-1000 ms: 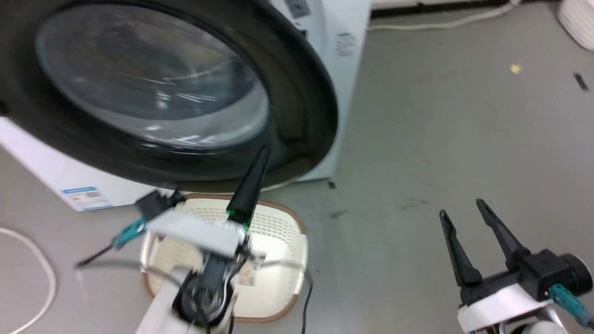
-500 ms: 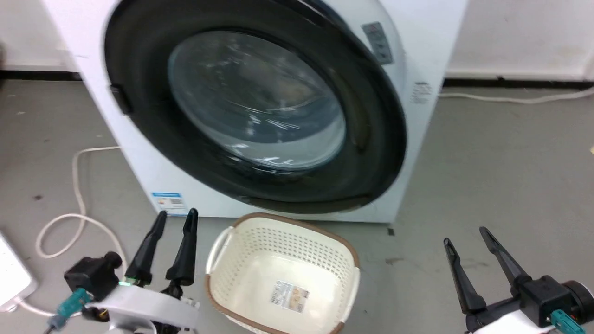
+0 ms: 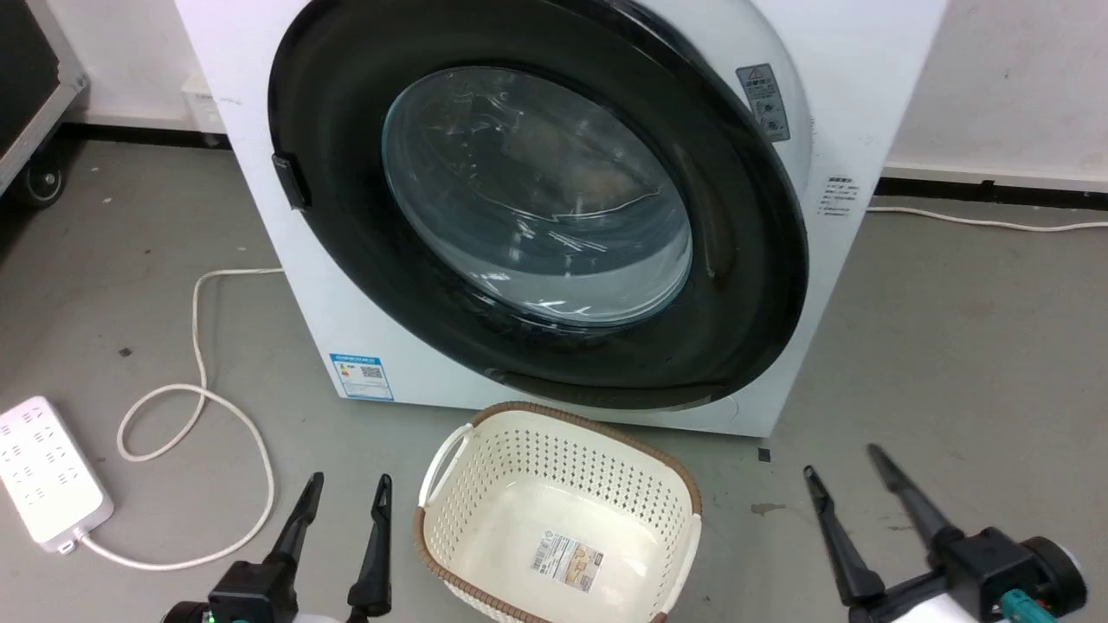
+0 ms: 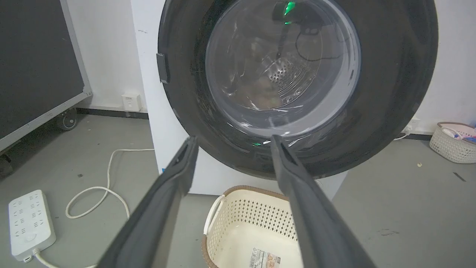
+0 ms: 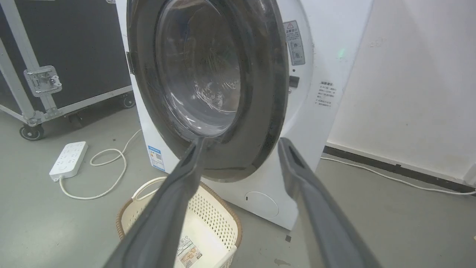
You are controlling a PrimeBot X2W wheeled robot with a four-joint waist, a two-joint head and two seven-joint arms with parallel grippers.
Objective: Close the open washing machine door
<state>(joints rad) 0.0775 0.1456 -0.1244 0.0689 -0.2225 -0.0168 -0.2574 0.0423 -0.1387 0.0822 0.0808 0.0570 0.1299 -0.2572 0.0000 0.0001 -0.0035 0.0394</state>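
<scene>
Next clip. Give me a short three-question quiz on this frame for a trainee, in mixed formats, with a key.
1. True or false: the left pincer is pressing on the washing machine door.
2. What sits on the floor just in front of the washing machine? A. a laundry basket B. a metal bucket C. a folded towel
3. Fill in: the white power strip lies on the floor to the robot's ____.
Key: 1 false, it is open, low and apart from the door; 2 A; 3 left.
</scene>
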